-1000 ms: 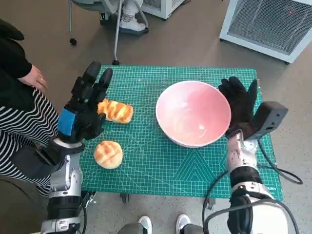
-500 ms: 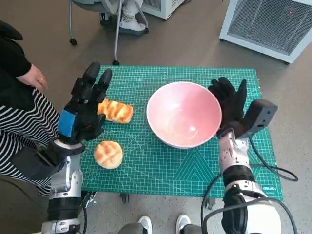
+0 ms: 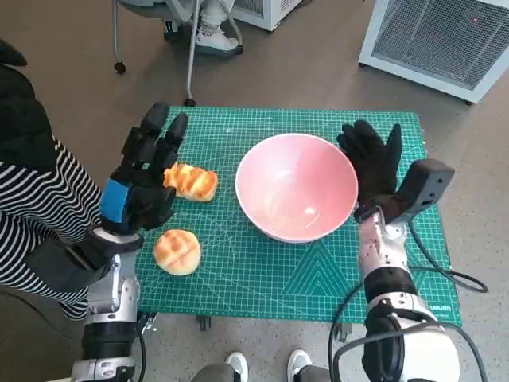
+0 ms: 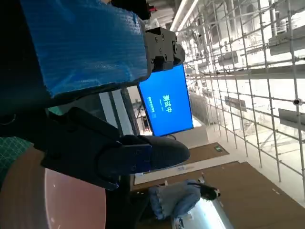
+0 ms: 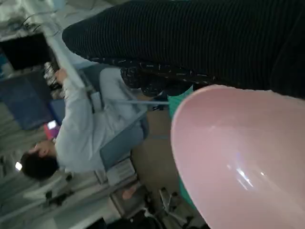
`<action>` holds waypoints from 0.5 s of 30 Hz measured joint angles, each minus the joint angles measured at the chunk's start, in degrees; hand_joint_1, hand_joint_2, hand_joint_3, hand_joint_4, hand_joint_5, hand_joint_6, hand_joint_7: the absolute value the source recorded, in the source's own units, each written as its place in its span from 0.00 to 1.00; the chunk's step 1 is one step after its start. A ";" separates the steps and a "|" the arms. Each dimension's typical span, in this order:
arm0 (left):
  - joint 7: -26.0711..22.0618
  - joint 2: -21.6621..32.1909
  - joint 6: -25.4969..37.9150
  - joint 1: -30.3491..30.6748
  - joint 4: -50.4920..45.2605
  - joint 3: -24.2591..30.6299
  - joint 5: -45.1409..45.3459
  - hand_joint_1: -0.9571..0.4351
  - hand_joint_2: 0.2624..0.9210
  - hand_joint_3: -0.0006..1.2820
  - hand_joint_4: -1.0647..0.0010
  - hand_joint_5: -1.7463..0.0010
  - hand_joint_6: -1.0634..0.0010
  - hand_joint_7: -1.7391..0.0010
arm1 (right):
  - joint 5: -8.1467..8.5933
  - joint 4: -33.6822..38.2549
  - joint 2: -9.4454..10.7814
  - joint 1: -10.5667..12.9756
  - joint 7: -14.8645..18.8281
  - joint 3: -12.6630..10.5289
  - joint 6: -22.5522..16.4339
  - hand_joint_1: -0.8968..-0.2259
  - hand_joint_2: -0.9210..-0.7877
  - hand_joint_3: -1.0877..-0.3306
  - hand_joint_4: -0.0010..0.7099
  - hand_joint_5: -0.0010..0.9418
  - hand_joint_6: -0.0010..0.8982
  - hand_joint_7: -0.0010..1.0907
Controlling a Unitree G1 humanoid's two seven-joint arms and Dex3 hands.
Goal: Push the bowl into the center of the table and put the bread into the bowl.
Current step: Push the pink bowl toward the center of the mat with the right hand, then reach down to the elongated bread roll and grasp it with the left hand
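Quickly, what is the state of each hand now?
Left hand: open, raised above the long bread, holding nothing.
Right hand: open, flat against the side of the bowl, holding nothing.

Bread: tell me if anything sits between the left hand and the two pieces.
Nothing visible does. The left hand hovers open right beside the long bread, with the round bun just below it on the green mat. The pink bowl stands off to the side.

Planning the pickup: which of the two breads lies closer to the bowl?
The long ridged bread, partly behind the left hand, lies closer to the pink bowl. The round bun sits nearer the table's front edge, farther off.
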 measured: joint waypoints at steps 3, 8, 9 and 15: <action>0.00 -0.46 0.00 -0.33 0.07 -0.47 0.00 0.09 1.00 0.38 0.91 1.00 0.99 0.85 | 0.06 -2.10 -0.92 0.09 2.09 0.31 -2.87 0.27 0.00 0.30 0.07 0.00 0.18 0.14; -0.34 -1.15 -0.11 -1.29 0.21 -1.14 -0.06 0.11 1.00 0.37 0.91 1.00 0.99 0.85 | 0.85 -7.35 -1.60 0.71 6.20 0.76 -8.32 0.27 0.00 0.35 0.09 0.01 0.19 0.15; -0.64 -1.31 -0.34 -1.70 0.45 -1.25 -0.09 0.11 1.00 0.37 0.91 1.00 0.99 0.85 | 1.28 -8.74 -1.61 1.06 7.19 0.96 -9.75 0.27 0.00 0.35 0.09 0.01 0.19 0.15; -2.86 -2.18 -2.82 -5.00 3.65 -1.51 -0.37 0.13 1.00 0.35 0.91 1.00 0.99 0.85 | 2.39 -17.53 -1.24 4.30 10.86 3.00 -15.25 0.27 0.00 0.36 0.13 0.02 0.23 0.18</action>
